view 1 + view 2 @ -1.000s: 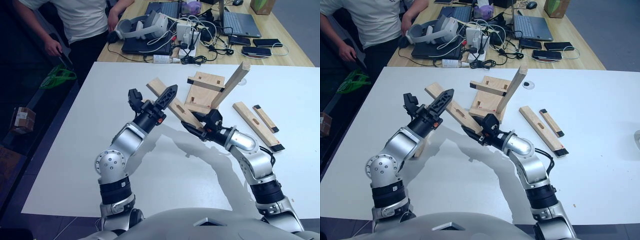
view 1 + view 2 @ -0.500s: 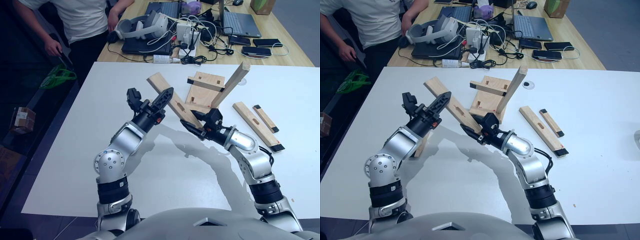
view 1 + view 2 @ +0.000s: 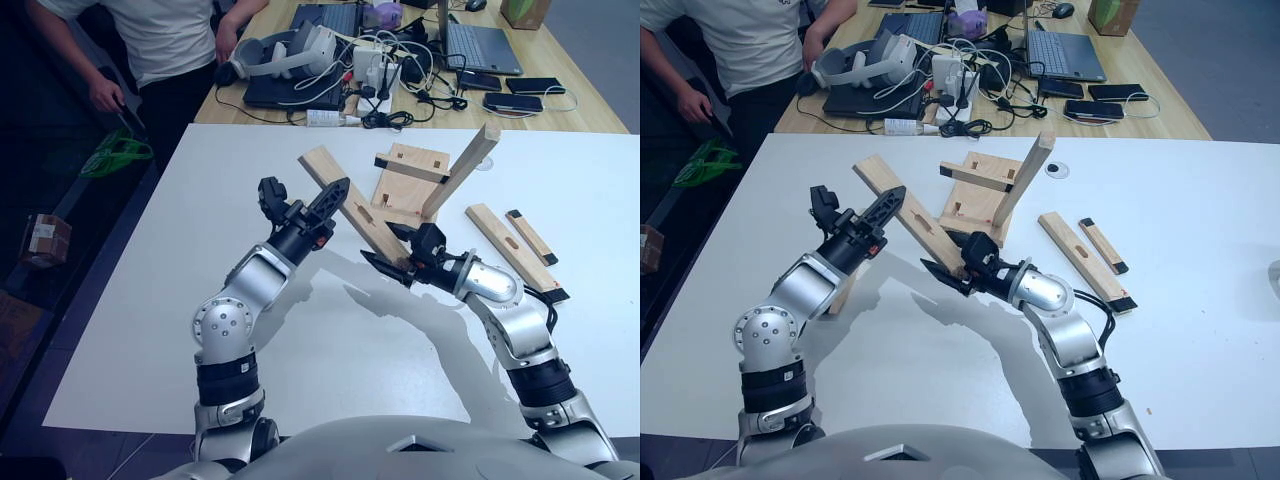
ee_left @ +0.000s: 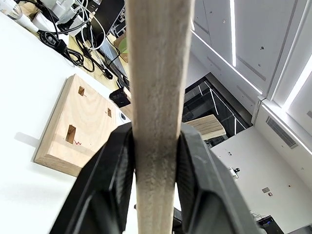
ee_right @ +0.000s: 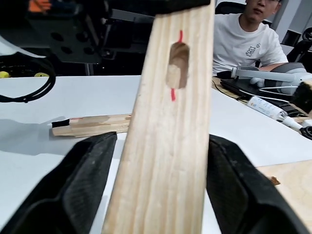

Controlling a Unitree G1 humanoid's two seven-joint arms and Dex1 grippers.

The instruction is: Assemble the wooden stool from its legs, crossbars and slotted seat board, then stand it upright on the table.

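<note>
The leg (image 3: 371,227) has been nudged a bit rightward since earlier. It's held slanted above mid-table (image 3: 180,300), clamped by the left gripper (image 4: 156,151) partway up, the right gripper (image 3: 393,263) open around the near end. The seat board (image 3: 405,187) is lying just beyond.

Centre frame: slotted leg (image 3: 352,208) slanted above table (image 3: 180,300), left gripper (image 3: 322,205) on its upper part, right gripper (image 3: 395,262) at its lower end. Behind, upper centre: seat board (image 3: 405,185), second leg (image 3: 460,170) leaning on it. Right of centre: two loose pieces (image 3: 505,250) side by side.
</note>
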